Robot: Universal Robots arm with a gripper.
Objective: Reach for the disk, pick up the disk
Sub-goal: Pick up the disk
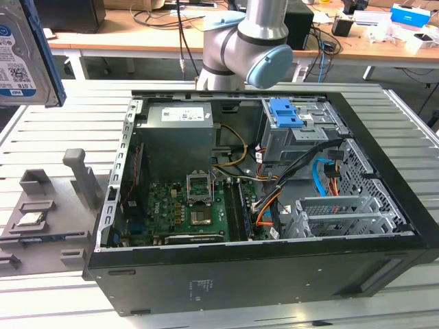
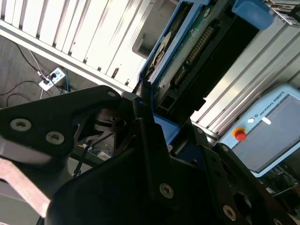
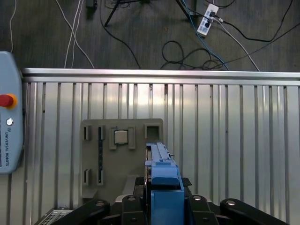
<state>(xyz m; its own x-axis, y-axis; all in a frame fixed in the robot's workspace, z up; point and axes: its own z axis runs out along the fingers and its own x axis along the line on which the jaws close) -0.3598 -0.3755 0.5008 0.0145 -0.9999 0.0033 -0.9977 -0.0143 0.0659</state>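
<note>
The disk (image 1: 20,55) carries a blue-and-white label with barcodes and small print, facing the camera at the far left edge of the exterior view. It is lifted off the slatted aluminium worktop (image 1: 68,127), well apart from the open computer case (image 1: 274,274). In the first wrist view the claw (image 3: 163,182) is closed narrowly on the disk, with black fingers (image 3: 187,181) pressing both sides of its blue bracket. Below lie a grey holder (image 3: 122,159) with a small square chip (image 3: 121,137), and a pendant with a red button (image 3: 5,100). Cables trail across the dark floor (image 3: 140,33), and desks (image 1: 137,34) line the far side.
</note>
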